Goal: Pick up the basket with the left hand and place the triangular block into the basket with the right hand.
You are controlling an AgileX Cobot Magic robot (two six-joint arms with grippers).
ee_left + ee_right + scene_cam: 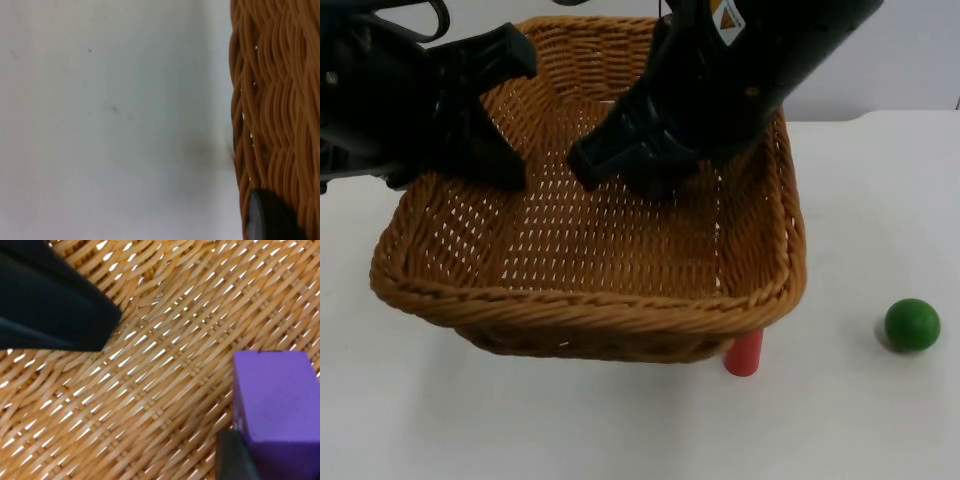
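Observation:
The woven basket hangs tilted above the table, with my left gripper shut on its left rim. The basket's outer wall runs past that gripper's black fingertip in the left wrist view. My right gripper reaches down inside the basket and stands open. A purple block lies on the basket's wicker floor, beside one fingertip of the right gripper and in the gap between the two fingers. In the top view the right arm hides the block.
A red cylinder stands on the white table, partly under the basket's front right corner. A green ball rests to the right of it. The grey partition wall runs along the back.

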